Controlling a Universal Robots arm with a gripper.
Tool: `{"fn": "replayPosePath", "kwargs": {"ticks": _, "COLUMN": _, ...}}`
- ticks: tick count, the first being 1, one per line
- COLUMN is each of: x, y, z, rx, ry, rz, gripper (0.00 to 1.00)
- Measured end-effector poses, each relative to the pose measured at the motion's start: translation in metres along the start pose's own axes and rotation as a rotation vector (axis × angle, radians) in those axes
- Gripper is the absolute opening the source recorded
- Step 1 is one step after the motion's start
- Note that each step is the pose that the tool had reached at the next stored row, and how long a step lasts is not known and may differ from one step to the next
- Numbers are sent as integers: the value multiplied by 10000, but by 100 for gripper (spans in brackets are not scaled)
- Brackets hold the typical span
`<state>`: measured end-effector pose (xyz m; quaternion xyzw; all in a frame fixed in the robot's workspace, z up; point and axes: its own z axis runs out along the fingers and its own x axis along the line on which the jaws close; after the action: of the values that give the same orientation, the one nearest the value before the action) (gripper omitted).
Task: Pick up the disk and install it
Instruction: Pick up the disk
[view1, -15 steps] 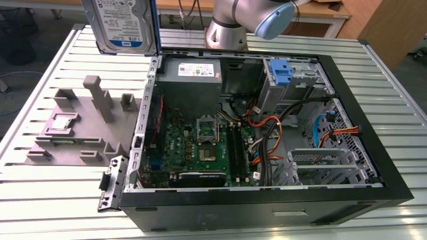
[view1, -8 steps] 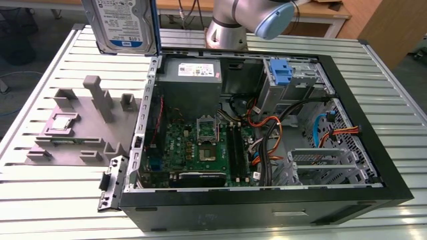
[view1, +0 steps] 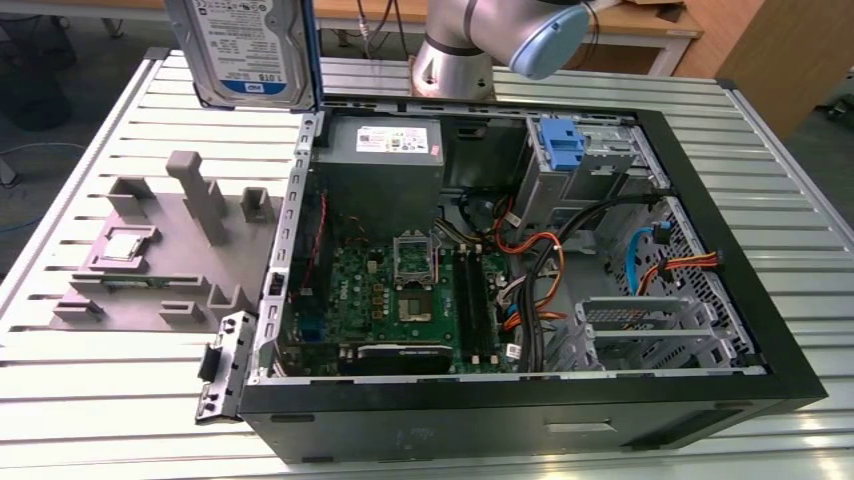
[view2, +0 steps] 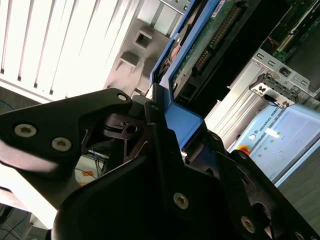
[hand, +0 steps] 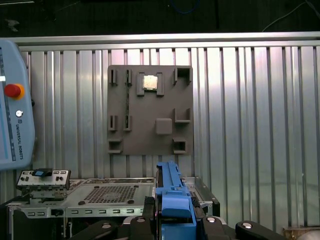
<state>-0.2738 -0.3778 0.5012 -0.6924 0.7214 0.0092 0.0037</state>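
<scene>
**A:** How do the big pieces sit?

**B:** The slatted table (view1: 120, 400) carries the open computer case (view1: 534, 400). The grey fixture plate (view1: 134, 290) lies just beside the case, on the exterior view's left.

**A:** And the disk?

**B:** The disk (view1: 240, 50) hangs in the air above the case's far corner on the exterior view's left. It stands on end, with its long axis roughly vertical and its label facing that camera.

**A:** Where is it relative to the drive bay?

**B:** The grey cage (view1: 594, 165) with the blue latch (view1: 563, 145) sits along the case's far wall, toward the exterior view's right. It is lower than the disk and well apart from it, so that sideways-and-down gap looks like the relation that matters.

**A:** What about the gripper?

**B:** The gripper (view2: 162, 107) has the disk already. In both wrist views its black jaws are closed on the blue rail (hand: 172, 190) along the disk's edge. In the second wrist view the disk's circuit-board side extends away from the wrist.
</scene>
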Motion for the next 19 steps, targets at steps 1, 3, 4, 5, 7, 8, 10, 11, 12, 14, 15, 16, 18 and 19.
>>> {"fn": "replayPosePath", "kwargs": {"ticks": 1, "x": 0, "y": -3, "z": 0, "rx": 0, "ry": -1, "rz": 1, "gripper": 37}}
{"fn": "replayPosePath", "kwargs": {"ticks": 3, "x": 0, "y": -11, "z": 0, "rx": 1, "ry": -1, "rz": 1, "gripper": 37}}
{"fn": "replayPosePath", "kwargs": {"ticks": 4, "x": 0, "y": -15, "z": 1, "rx": 1, "ry": -1, "rz": 0, "gripper": 37}}
{"fn": "replayPosePath", "kwargs": {"ticks": 5, "x": 0, "y": -18, "z": 0, "rx": 1, "ry": -1, "rz": 1, "gripper": 37}}
{"fn": "replayPosePath", "kwargs": {"ticks": 7, "x": -1, "y": -25, "z": 0, "rx": 1, "ry": -1, "rz": 2, "gripper": 37}}
{"fn": "replayPosePath", "kwargs": {"ticks": 8, "x": -1, "y": -29, "z": 0, "rx": 1, "ry": -1, "rz": 2, "gripper": 37}}
{"fn": "replayPosePath", "kwargs": {"ticks": 10, "x": -1, "y": -36, "z": 0, "rx": 1, "ry": -1, "rz": 1, "gripper": 37}}
{"fn": "replayPosePath", "kwargs": {"ticks": 11, "x": -1, "y": -40, "z": 0, "rx": 1, "ry": -1, "rz": 1, "gripper": 37}}
{"fn": "replayPosePath", "kwargs": {"ticks": 12, "x": -1, "y": -43, "z": 0, "rx": 1, "ry": -1, "rz": 1, "gripper": 37}}
{"fn": "replayPosePath", "kwargs": {"ticks": 14, "x": -2, "y": -48, "z": 0, "rx": 1, "ry": -1, "rz": 1, "gripper": 37}}
{"fn": "replayPosePath", "kwargs": {"ticks": 15, "x": -2, "y": -51, "z": 0, "rx": 1, "ry": -1, "rz": 1, "gripper": 37}}
{"fn": "replayPosePath", "kwargs": {"ticks": 16, "x": -2, "y": -53, "z": 0, "rx": 1, "ry": -1, "rz": 1, "gripper": 37}}
{"fn": "replayPosePath", "kwargs": {"ticks": 18, "x": -2, "y": -56, "z": 0, "rx": 1, "ry": -1, "rz": 1, "gripper": 37}}
{"fn": "replayPosePath", "kwargs": {"ticks": 19, "x": -3, "y": -68, "z": 0, "rx": 1, "ry": -1, "rz": 2, "gripper": 37}}
